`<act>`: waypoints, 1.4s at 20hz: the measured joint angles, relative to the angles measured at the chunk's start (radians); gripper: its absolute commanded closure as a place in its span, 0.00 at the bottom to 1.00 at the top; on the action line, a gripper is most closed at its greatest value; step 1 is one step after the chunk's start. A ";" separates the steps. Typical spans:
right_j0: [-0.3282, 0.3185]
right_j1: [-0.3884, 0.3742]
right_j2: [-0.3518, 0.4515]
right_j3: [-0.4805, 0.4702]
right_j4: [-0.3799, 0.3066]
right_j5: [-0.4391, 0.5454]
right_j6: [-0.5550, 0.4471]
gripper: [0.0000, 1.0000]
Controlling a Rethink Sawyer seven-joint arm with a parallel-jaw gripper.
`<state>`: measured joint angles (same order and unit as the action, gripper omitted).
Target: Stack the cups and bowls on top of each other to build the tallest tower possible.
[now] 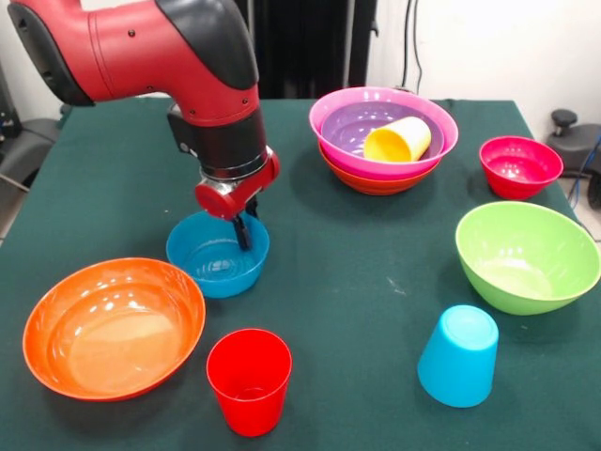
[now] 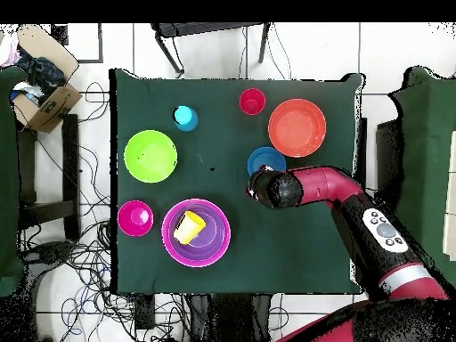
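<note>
The tower point(image 1: 383, 141) at the back is an orange bowl under a magenta one under a purple one, with the yellow cup point(image 1: 397, 139) lying on its side inside. My gripper point(image 1: 246, 230) reaches down at the far rim of the small blue bowl point(image 1: 216, 258), which rests on the table. In the overhead view the arm's head point(image 2: 274, 189) covers the gripper beside that blue bowl point(image 2: 264, 159). A second orange bowl point(image 1: 113, 324) and an upright red cup point(image 1: 249, 381) stand near it. The light blue cup point(image 1: 458, 355) stands upside down.
A lime green bowl point(image 1: 526, 256) and a small crimson bowl point(image 1: 519, 166) sit apart on the green cloth point(image 1: 357, 282). In the overhead view, a cardboard box point(image 2: 40, 85) stands off the table's corner, and cables lie on the floor.
</note>
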<state>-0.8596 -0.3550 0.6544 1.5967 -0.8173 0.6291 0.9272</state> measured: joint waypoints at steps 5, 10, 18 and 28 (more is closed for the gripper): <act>0.008 -0.053 -0.012 0.021 0.005 0.000 0.000 1.00; 0.016 -0.153 -0.026 0.070 0.031 0.000 0.000 1.00; 0.113 -0.342 -0.085 0.133 0.098 0.000 0.039 1.00; 0.317 -0.519 -0.170 0.205 0.265 0.001 0.249 1.00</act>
<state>-0.5422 -0.8740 0.4841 1.8012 -0.5520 0.6297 1.1764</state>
